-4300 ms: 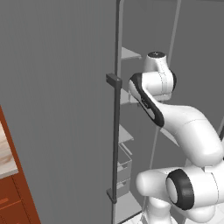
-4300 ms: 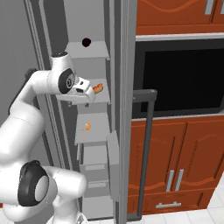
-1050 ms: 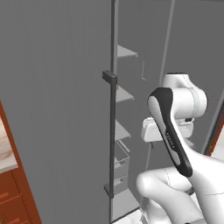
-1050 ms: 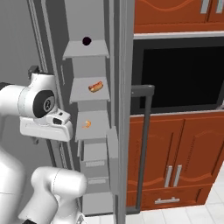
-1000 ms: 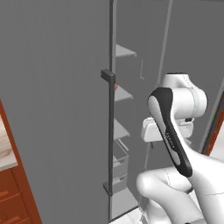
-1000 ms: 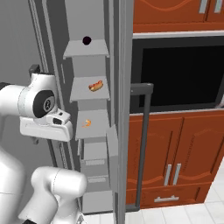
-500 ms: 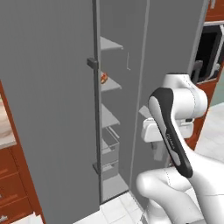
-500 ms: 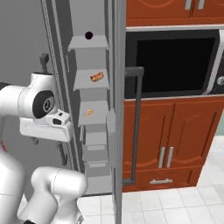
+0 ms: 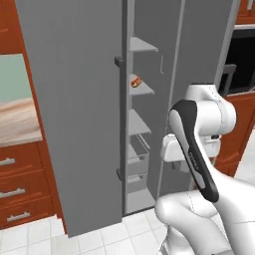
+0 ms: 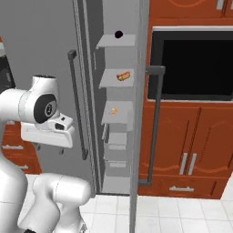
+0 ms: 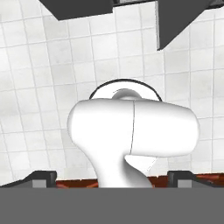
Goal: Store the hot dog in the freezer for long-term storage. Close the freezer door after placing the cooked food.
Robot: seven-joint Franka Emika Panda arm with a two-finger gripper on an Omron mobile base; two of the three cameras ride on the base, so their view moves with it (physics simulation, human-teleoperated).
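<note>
The hot dog (image 9: 133,81) (image 10: 123,76) lies on a white middle shelf inside the freezer (image 10: 117,91). The freezer door (image 10: 138,118) stands swung out, edge-on in the right base view, its long dark handle (image 10: 154,123) facing the oven. In the left base view its inner face (image 9: 196,55) shows. My gripper (image 10: 50,148) hangs folded back in front of the arm, well short of the shelves, pointing down. In the hand view the gripper (image 11: 113,177) is open, its tips wide apart with nothing between them.
The wider grey door (image 9: 74,114) is shut, with its handle (image 9: 119,119) beside the opening. A dark oven (image 10: 195,68) and red-brown cabinets (image 10: 200,136) stand to the right. A small orange item (image 10: 113,110) and a dark round one (image 10: 119,34) rest on other shelves.
The whole picture has shifted, so the base has driven and the fridge now sits farther off. The arm stays folded and the gripper open. The hot dog rests on its shelf.
</note>
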